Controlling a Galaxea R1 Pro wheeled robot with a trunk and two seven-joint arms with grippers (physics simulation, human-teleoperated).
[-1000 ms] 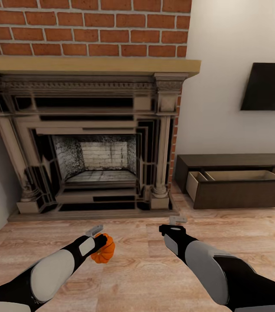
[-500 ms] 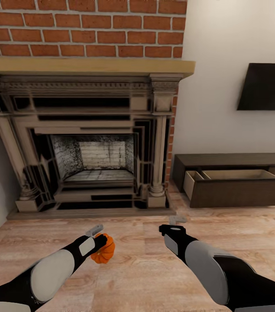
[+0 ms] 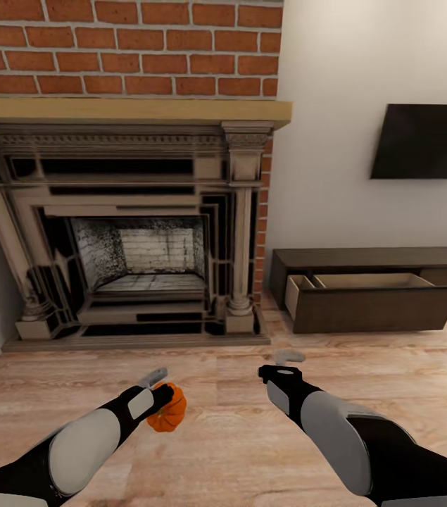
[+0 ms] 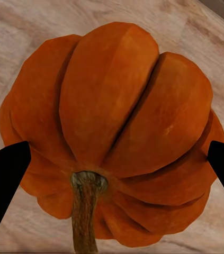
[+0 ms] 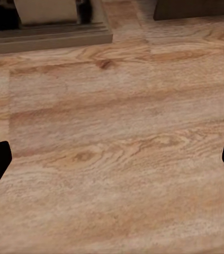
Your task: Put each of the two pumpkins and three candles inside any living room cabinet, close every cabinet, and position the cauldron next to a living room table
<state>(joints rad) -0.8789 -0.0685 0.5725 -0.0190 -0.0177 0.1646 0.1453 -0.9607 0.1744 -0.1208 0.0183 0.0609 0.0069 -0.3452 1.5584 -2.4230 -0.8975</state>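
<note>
Your left gripper (image 3: 167, 398) is clamped on a pumpkin (image 3: 166, 410); your right gripper (image 3: 284, 362) hangs wide and empty. The cabinet's (image 3: 364, 310) open drawer lies ahead and well right of the loaded hand, nearer your right arm.

The left hand (image 3: 161, 394) grips a pumpkin (image 3: 167, 414) above the floor (image 3: 237, 436); the cabinet (image 3: 371, 296) drawer stands open.

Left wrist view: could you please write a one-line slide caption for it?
Left gripper clasping an orange ribbed pumpkin by its sides, above the wood-plank floor.
</note>
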